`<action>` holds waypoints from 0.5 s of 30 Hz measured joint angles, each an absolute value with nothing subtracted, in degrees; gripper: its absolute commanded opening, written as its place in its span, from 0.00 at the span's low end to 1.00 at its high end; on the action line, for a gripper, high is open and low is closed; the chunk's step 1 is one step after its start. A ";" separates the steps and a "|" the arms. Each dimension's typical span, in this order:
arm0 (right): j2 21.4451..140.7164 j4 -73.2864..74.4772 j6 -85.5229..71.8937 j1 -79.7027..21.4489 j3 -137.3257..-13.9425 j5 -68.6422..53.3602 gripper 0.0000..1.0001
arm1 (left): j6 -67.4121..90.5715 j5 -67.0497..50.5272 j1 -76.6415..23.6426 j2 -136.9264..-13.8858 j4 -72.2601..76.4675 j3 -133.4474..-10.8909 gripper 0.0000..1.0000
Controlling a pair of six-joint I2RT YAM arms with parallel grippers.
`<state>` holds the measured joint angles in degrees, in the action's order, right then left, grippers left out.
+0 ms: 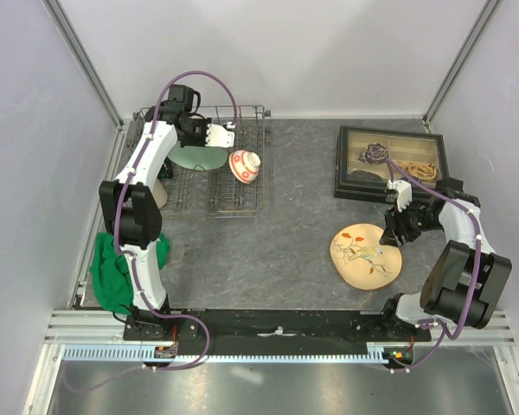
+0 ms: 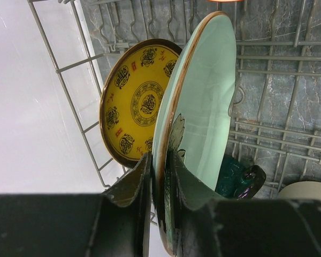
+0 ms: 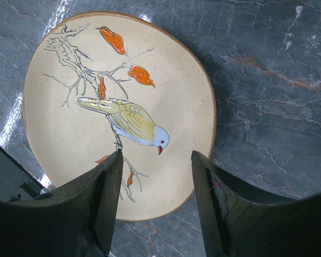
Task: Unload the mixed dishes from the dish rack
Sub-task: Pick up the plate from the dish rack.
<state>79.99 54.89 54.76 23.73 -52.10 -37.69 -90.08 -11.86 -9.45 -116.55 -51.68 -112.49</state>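
One glossy pale green plate (image 2: pixel 208 107), brown-rimmed

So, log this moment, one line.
left gripper: shut on pale green plate, in dish rack | right gripper: open over cream bird plate, on table

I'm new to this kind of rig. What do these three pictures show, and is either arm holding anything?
Two robot arms are bolted at the near edge of a table. The wide picture looks down from above. The other two come from a camera on each wrist.

The left tool is closed on the rim of the pale green plate. That plate stands in the dish rack beside a yellow-gold patterned dish. A dark green mug and a beige cup are close by, and a small red-and-white bowl sits further along the rack.

The right tool is open and holds nothing. It hangs above the cream plate with bird pattern, which lies flat on the table.

A green cloth and a dark-framed box sit aside.
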 measured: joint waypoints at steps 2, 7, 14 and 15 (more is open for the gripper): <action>79.99 54.89 54.85 23.73 -52.07 -37.69 0.62 | -89.93 -11.84 -9.47 -116.53 -51.66 -112.49 0.02; 79.99 54.89 55.09 23.73 -51.75 -37.71 0.62 | -89.58 -11.60 -9.58 -116.49 -51.42 -112.49 0.02; 79.99 54.85 55.55 23.73 -51.13 -37.71 0.62 | -89.36 -11.44 -10.22 -115.28 -50.92 -112.49 0.02; 79.99 54.89 55.57 23.73 -51.11 -37.71 0.62 | -89.36 -11.46 -10.28 -115.07 -50.72 -112.49 0.01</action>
<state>79.99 54.89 55.57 23.73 -51.11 -37.71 -89.36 -11.46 -10.28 -115.07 -50.72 -112.49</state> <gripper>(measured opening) 0.619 0.213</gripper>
